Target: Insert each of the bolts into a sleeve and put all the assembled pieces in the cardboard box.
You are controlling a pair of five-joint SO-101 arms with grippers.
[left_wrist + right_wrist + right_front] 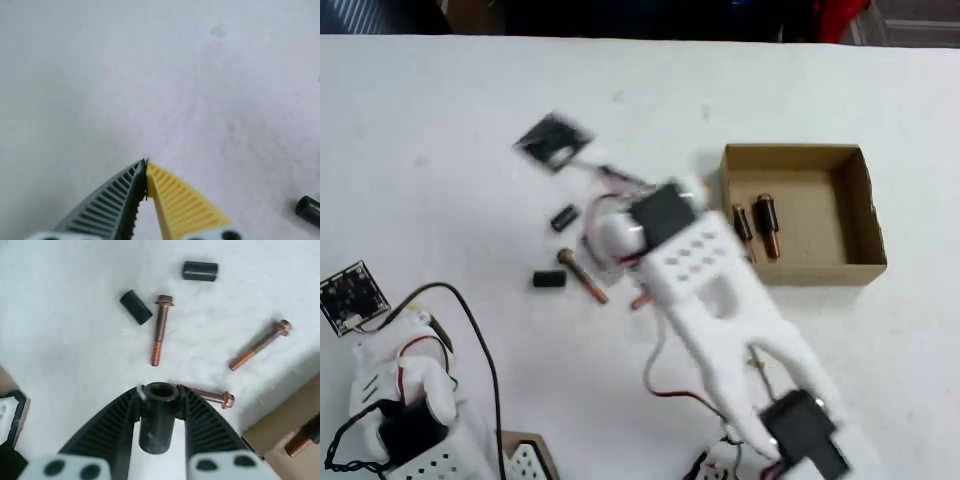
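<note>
While the right gripper (159,390) sits over mid-table, its fingers are clamped on the held sleeve (158,425), whose open end faces the wrist camera. Loose on the table beyond it:
- bolt A (212,397), just beside the fingertips
- bolt B (160,332), further out
- bolt C (260,345), off toward the box side
- sleeve A (136,307), just beside bolt B's head; can't tell if they touch
- sleeve B (200,270), further out, apart from the rest

All five lie flat.

Box (810,205) sits toward the table's right edge, open side up. Assembled piece 1 (743,225) and piece 2 (767,227) lie side by side inside, near the wall closest to mid-table.

Left gripper (146,167): fingers together, tips touching, over bare table. Left arm (410,400) is at the front-left corner.
</note>
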